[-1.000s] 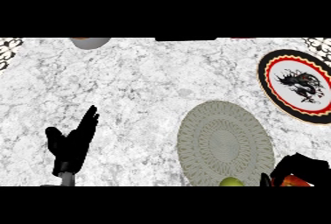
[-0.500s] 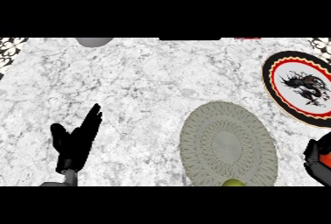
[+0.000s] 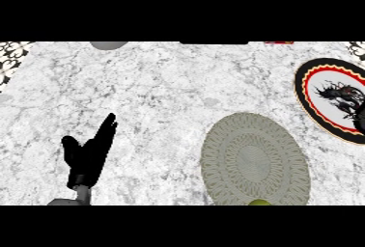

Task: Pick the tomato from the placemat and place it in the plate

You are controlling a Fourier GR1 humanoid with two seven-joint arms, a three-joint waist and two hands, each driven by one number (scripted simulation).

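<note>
The left hand (image 3: 89, 154) shows at the near left of the marble counter (image 3: 171, 96), its grey forearm coming in from the lower edge. Its fingers (image 3: 107, 128) stand straight and together, pointing far and slightly right, with the thumb (image 3: 69, 144) spread off to the left; it holds nothing and rests open above the stone.

The right hand cannot be made out with any certainty. A small dark sliver at the right edge, over the plate's near right rim, may be part of it, but it is too little to say how the fingers stand.

The placemat (image 3: 255, 161), a grey-green patterned oval, lies on the near right part of the counter, well to the right of the left hand. At its near edge, cut off by the bottom of the view, a small yellow-green rounded top (image 3: 259, 202) peeks up; this is probably not the tomato, though only a sliver of it shows. It sits on or just at the near rim of the placemat, well apart from the left hand and on the opposite side of the counter from it.

The plate (image 3: 314, 82), with a black rim, red ring and a dark dragon-like figure on white, lies to the far right of the placemat, partly cut by the right edge. The two lie near each other but do not touch. Nothing rests on the visible part of the plate.

A grey round object (image 3: 108, 45) shows at the far edge, left of centre.
</note>
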